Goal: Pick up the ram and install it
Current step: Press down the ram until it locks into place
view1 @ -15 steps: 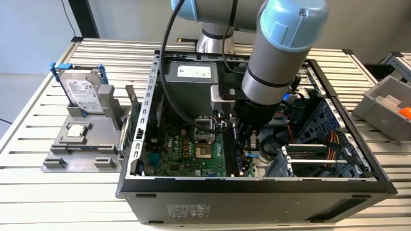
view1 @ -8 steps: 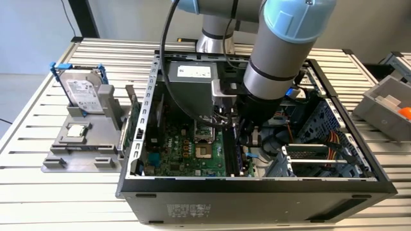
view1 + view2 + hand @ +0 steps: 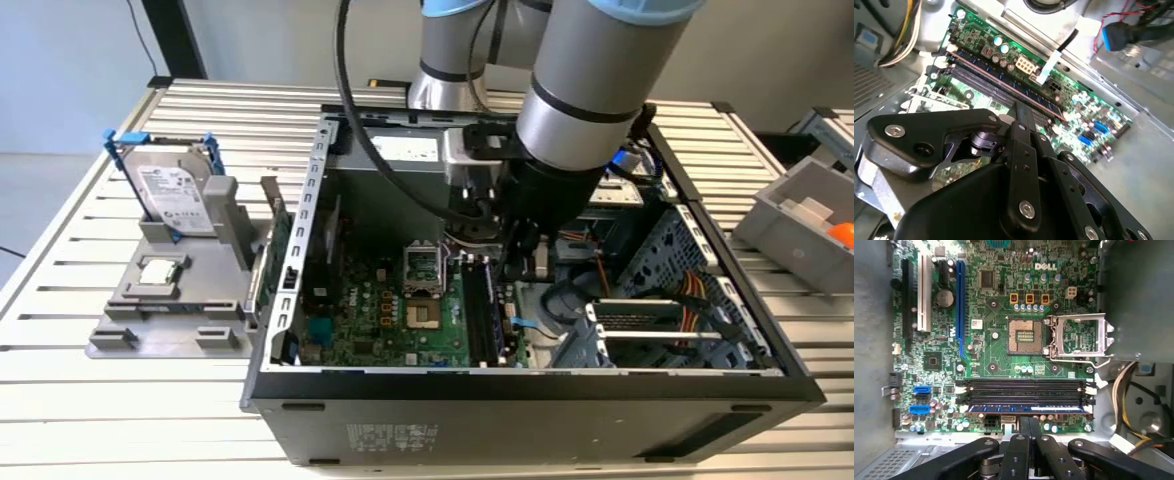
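The place looks like a robotics lab: an open computer case (image 3: 534,300) lies on a slatted metal tabletop (image 3: 80,420), with a grey fixture (image 3: 167,300) and parts bins (image 3: 807,210) beside it.

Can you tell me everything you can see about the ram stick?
The ram is a long, thin, bluish board lying along one of the motherboard's memory slots, the one nearest the gripper, beside the empty black slots. White latches sit at the slot ends. In the second wrist view it shows as a narrow strip edge-up on the green board. The gripper's fingers sit close together just above it; whether they touch it is unclear.
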Robot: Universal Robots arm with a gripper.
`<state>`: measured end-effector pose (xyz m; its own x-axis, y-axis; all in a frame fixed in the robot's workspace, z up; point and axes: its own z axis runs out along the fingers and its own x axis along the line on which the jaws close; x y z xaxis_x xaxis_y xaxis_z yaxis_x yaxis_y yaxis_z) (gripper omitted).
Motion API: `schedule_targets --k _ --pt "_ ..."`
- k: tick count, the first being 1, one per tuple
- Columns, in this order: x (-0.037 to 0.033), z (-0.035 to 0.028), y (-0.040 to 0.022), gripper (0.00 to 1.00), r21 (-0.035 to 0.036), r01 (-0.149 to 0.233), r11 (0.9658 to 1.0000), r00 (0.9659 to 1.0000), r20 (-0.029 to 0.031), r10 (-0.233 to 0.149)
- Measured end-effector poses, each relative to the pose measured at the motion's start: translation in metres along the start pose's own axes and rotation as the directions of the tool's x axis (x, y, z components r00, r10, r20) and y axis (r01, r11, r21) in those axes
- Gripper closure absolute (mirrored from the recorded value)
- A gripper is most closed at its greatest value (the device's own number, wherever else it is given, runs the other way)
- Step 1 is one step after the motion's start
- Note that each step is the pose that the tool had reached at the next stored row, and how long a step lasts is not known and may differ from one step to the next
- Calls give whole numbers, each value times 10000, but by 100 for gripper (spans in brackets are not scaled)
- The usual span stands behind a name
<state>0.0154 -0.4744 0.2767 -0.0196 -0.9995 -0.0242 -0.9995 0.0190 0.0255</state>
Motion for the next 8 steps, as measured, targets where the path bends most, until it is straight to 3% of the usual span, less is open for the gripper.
schedule_targets --k 4,8 --pt "-5 -192 5 100 -6 0 10000 10000 3 0" --pt "-5 -193 5 100 -14 -1 10000 10000 0 1"
